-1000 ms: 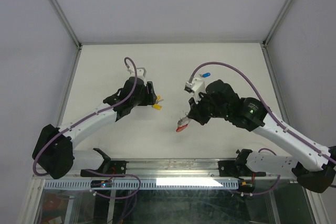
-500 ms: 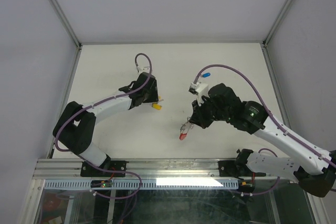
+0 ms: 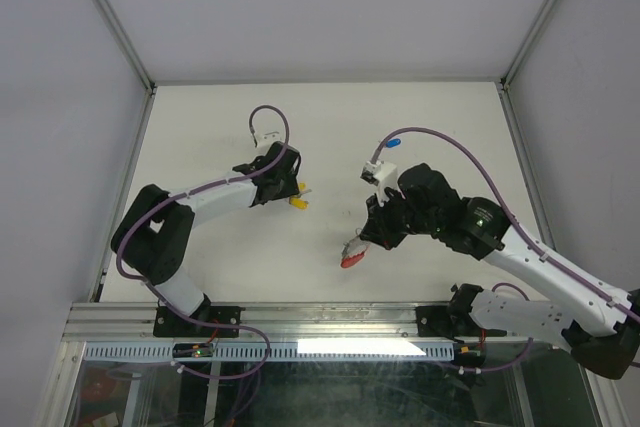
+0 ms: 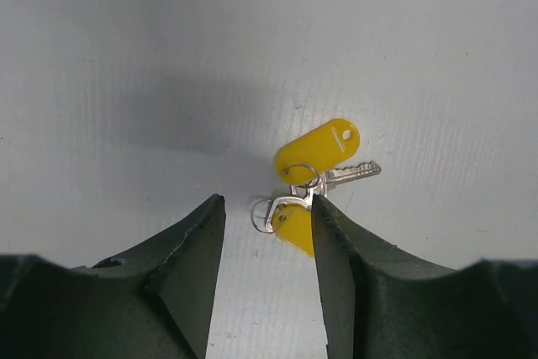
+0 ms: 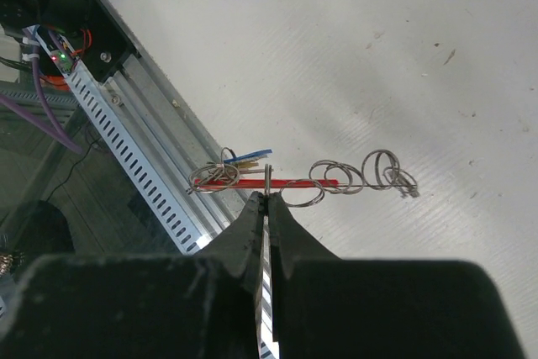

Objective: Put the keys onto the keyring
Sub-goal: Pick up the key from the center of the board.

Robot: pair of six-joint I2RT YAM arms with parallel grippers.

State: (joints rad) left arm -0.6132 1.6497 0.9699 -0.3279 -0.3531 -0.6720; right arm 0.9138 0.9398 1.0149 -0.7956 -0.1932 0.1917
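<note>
Two yellow-capped keys (image 4: 316,148) with small rings lie on the white table, just ahead of my left gripper (image 4: 267,204). Its jaws stand open, and the nearer yellow cap (image 4: 295,226) lies partly hidden beneath the right finger (image 4: 329,241). In the top view this gripper (image 3: 291,187) sits over the yellow keys (image 3: 298,201). My right gripper (image 5: 267,196) is shut on a ring of the keyring (image 5: 286,181), which has a red strip, a chain of grey rings and a blue-capped key (image 5: 252,155) at one end. It holds the keyring (image 3: 350,256) over the table's front part.
Another blue-capped key (image 3: 393,143) lies alone toward the back right of the table. The metal front rail (image 5: 143,166) with its slotted cable duct runs close below the held keyring. Grey walls (image 3: 70,97) enclose the table on three sides.
My left arm has folded back, its elbow drawing in, while its gripper stays over the yellow keys with narrower jaws. The right gripper has shifted a little with the keyring.
</note>
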